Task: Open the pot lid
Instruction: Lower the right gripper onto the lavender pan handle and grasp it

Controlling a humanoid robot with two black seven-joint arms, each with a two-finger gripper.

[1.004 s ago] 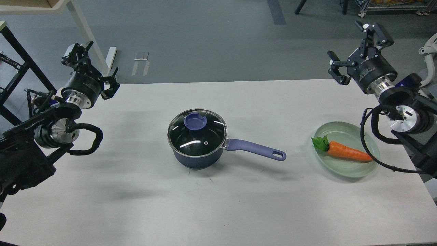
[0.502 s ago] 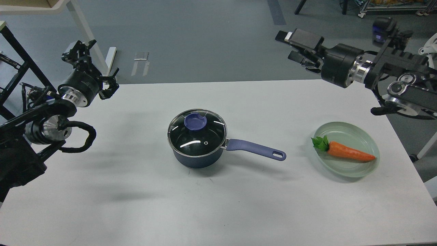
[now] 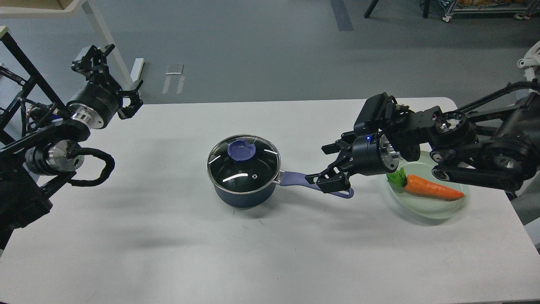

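Two open fingers of my right gripper [image 3: 327, 164] had swung down from above the table's far edge to the saucepan [image 3: 243, 171] handle [image 3: 314, 183], ready to steady it. Its glass lid [image 3: 243, 164] stayed shut at table centre. Farther off, my left gripper [image 3: 110, 80] hung open, barely moved.

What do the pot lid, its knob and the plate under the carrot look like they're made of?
Pot lid: looks like clear glass with a shiny metal rim, since highlights streak it and the dark inside shows through. Knob: matte purple-blue, probably plastic or silicone, matching the handle. Plate: pale green, smooth and slightly glossy; plastic or glazed ceramic, I can't tell which.
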